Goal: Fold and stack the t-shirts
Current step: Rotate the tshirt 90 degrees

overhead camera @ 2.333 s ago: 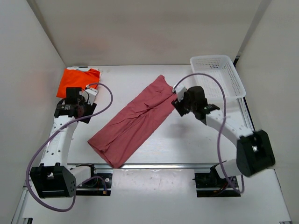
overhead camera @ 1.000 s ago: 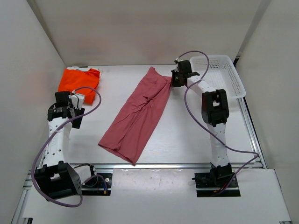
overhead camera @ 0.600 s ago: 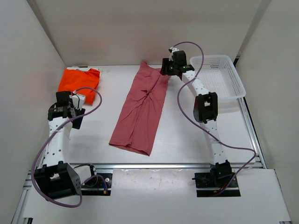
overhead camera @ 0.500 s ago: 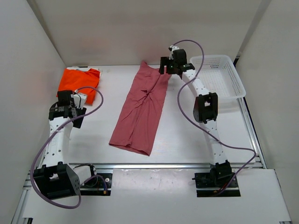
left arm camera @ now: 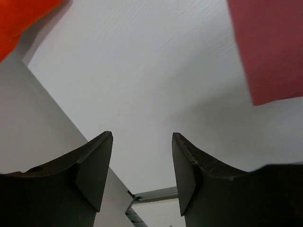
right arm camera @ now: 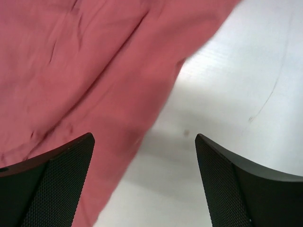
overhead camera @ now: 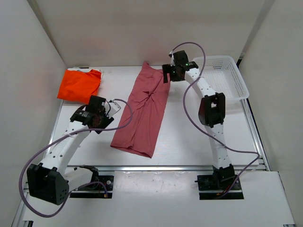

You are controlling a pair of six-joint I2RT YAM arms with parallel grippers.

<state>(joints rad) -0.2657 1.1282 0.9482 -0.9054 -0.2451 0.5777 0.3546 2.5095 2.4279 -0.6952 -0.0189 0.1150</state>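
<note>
A pinkish-red t-shirt (overhead camera: 144, 111), folded into a long strip, lies flat down the middle of the table. It also shows in the right wrist view (right arm camera: 85, 71) and at the upper right of the left wrist view (left arm camera: 270, 47). A folded bright orange t-shirt (overhead camera: 78, 84) lies at the back left; its corner shows in the left wrist view (left arm camera: 21, 16). My right gripper (overhead camera: 166, 75) is open and empty above the red shirt's far right edge. My left gripper (overhead camera: 108, 120) is open and empty just left of the red shirt. The white and teal-blue shirts are out of view.
A white plastic mesh basket (overhead camera: 222, 75) stands at the back right. White walls enclose the table on the left, back and right. A metal rail (overhead camera: 156, 168) runs along the near edge.
My right gripper dragged the red shirt's far end to the back and let it go, swinging the strip nearly straight. My left arm has moved right, toward the shirt's left edge.
</note>
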